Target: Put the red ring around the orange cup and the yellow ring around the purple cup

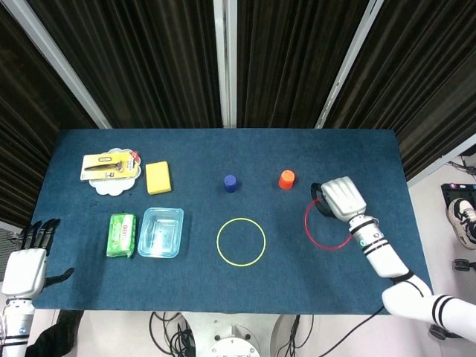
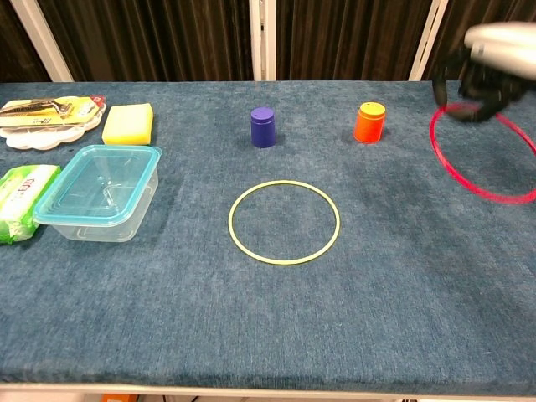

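Observation:
My right hand (image 1: 342,198) grips the red ring (image 1: 306,227) by its far edge and holds it up off the blue table, tilted, to the right of the orange cup (image 1: 287,179). In the chest view the right hand (image 2: 497,57) is blurred at the top right, with the red ring (image 2: 444,167) hanging below it, right of the orange cup (image 2: 368,122). The purple cup (image 1: 230,183) (image 2: 263,126) stands left of the orange one. Flat on the table in front of the purple cup lies the yellow ring (image 1: 218,242) (image 2: 230,222). My left hand (image 1: 26,268) hovers open off the table's front left corner.
A clear plastic container (image 1: 161,232) (image 2: 100,191) and a green wipes pack (image 1: 121,235) (image 2: 21,201) sit at the left. Behind them are a yellow sponge (image 1: 158,177) (image 2: 128,123) and a white plate (image 1: 104,186) (image 2: 33,134) with a carded tool.

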Controlling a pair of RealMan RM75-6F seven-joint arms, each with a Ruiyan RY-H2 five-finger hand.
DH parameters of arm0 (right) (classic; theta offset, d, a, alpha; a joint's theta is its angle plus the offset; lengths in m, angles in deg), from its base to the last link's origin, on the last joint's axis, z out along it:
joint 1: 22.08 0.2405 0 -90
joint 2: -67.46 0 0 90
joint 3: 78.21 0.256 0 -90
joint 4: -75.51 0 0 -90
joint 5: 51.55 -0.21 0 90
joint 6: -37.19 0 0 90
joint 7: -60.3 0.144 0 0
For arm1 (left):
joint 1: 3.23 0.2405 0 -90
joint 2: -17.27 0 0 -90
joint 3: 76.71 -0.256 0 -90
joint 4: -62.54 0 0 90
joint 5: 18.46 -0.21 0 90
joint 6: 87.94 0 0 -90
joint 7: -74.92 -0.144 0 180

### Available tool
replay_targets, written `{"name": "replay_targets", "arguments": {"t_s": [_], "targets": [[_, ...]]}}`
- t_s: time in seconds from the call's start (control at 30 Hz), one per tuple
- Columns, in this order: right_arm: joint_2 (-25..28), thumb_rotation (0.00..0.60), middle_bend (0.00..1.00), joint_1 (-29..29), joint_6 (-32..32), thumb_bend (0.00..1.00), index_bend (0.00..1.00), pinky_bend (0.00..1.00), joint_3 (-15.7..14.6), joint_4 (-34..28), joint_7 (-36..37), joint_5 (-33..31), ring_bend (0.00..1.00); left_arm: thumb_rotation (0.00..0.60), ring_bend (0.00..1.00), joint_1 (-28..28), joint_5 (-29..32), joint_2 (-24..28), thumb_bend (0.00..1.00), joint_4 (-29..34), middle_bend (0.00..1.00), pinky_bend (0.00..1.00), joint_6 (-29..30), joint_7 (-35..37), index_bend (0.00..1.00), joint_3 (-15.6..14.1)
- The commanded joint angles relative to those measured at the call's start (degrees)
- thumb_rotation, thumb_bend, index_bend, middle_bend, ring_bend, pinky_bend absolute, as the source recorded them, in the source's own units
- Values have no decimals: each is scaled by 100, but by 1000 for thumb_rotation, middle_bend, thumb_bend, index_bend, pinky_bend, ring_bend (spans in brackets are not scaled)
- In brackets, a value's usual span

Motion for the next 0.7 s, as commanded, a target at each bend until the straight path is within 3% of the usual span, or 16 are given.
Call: {"name": "replay_targets", "arguments": {"t_s": [0.03, 0.27, 0.53, 0.7], "targets": [[127, 600, 959, 348, -364, 388, 698, 767, 369, 92, -223, -496, 858, 600, 0, 3, -13, 10, 94, 34, 49, 0, 20, -33, 56, -2], [-259, 600, 958, 1186, -1241, 388, 698, 768, 756, 855, -935, -1641, 863, 600, 0, 11, 12, 30, 95, 135, 50, 0, 19, -144, 57, -8], [-1330, 600, 959, 2149, -1946, 388, 698, 768, 765, 2445, -1754, -2793, 863, 600, 0, 71, 157, 53, 95, 178, 49, 0, -1, -184, 57, -13], [-1925, 600, 959, 2530, -2284, 387, 691, 767, 752, 3308, -1850, -3133, 861, 600, 0, 93, 257, 53, 94, 161, 49, 0, -32, -171, 56, 2]]}}
